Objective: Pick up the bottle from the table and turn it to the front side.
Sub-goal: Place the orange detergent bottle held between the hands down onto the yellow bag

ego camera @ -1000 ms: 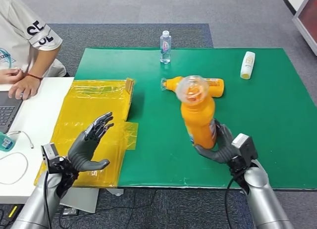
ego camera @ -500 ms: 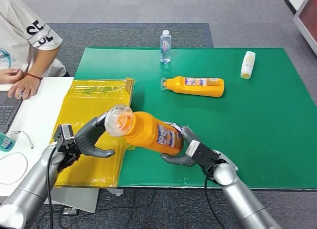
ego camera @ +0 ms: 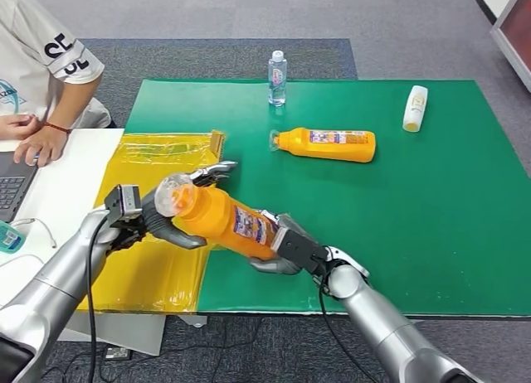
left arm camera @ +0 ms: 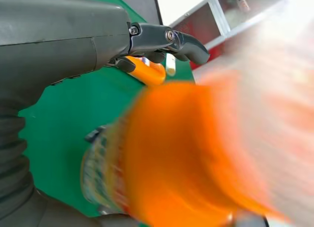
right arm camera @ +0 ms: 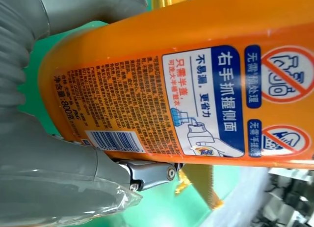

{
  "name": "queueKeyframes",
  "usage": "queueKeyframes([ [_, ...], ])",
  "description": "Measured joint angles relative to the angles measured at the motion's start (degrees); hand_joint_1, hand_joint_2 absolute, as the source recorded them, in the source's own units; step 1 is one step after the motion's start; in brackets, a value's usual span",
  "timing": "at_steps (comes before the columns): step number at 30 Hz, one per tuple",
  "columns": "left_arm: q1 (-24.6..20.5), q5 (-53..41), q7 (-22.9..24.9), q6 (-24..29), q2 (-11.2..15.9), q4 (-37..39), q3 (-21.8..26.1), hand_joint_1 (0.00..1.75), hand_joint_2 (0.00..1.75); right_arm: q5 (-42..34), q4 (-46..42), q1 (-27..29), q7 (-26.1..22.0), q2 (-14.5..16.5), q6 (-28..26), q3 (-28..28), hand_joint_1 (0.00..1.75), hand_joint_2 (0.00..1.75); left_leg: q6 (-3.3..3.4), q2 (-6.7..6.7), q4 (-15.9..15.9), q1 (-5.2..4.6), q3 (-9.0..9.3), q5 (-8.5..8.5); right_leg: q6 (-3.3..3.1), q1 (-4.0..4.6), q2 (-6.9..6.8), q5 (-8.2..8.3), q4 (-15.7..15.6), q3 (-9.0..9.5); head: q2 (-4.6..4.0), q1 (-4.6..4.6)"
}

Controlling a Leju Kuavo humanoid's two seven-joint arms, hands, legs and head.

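An orange bottle [ego camera: 226,221] with a clear cap hangs tilted almost flat above the front of the green mat [ego camera: 406,217], its cap end to the left. My right hand [ego camera: 284,250] grips its base end; in the right wrist view the printed back label [right arm camera: 199,99] faces the camera, with my right hand [right arm camera: 48,158] wrapped around the bottle. My left hand [ego camera: 157,219] cups the cap end, thumb beneath and fingers [ego camera: 212,169] stretched out behind it. In the left wrist view the bottle [left arm camera: 185,153] is blurred, and a gap shows between it and the straight fingers [left arm camera: 167,40].
A second orange bottle [ego camera: 328,144] lies on the mat further back. A small water bottle [ego camera: 276,78] stands at the far edge and a white bottle [ego camera: 415,108] lies far right. A yellow bag [ego camera: 150,167] overlaps the mat's left side. A person [ego camera: 37,68] sits at a laptop [ego camera: 12,184].
My right hand has tipped the bottle from upright to nearly flat and carried it left. My left hand has risen and come in around the cap end.
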Motion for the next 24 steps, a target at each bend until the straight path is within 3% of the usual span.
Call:
queueKeyframes([
  [8,-0.57,0.36,0.00,0.80,-0.35,0.45,-1.74,0.00,1.75,-3.44,4.51,-1.51,-0.22,0.72,-0.32,-0.67,1.75,1.75,0.00,0.00,0.00,-0.01,-0.05,0.00,0.01,0.00,0.01,0.01,0.00,-0.04,0.00,-0.01],
  [18,0.24,0.78,-0.01,2.74,-0.25,0.57,-1.91,0.00,1.75,-4.47,3.06,-0.65,1.08,0.72,-2.61,-3.60,1.75,1.75,0.00,0.00,0.00,0.00,-0.10,0.00,0.02,0.00,-0.01,0.01,0.01,-0.05,0.00,0.00],
  [19,0.50,0.79,-0.02,3.02,-0.25,0.57,-1.75,0.31,1.75,-4.21,2.20,-0.18,1.23,0.72,-3.16,-3.91,1.75,1.75,0.00,0.00,0.00,0.00,-0.10,0.00,0.02,0.00,-0.01,0.01,0.01,-0.05,0.00,0.00],
  [22,1.83,1.29,-0.07,3.43,-0.25,0.56,-0.95,1.62,1.75,-2.76,-1.91,1.90,2.11,0.72,-4.53,-4.82,1.75,1.75,-0.01,0.00,0.00,-0.01,-0.12,-0.01,0.02,0.00,0.01,0.01,0.00,-0.09,0.00,-0.01],
  [23,2.39,1.59,-0.07,3.49,-0.27,0.56,-0.62,1.75,1.75,-2.16,-3.49,2.64,2.44,0.72,-4.68,-5.03,1.75,1.75,-0.02,0.00,0.00,-0.01,-0.13,-0.02,0.02,0.00,0.02,0.00,0.00,-0.12,0.00,-0.01],
  [24,2.97,1.88,-0.07,3.58,-0.33,0.55,-0.20,1.75,1.75,-1.56,-5.07,3.33,2.75,0.72,-4.73,-5.16,1.75,1.75,-0.02,0.00,0.00,-0.01,-0.13,-0.02,0.00,0.00,0.02,-0.01,0.00,-0.14,0.00,-0.01],
])
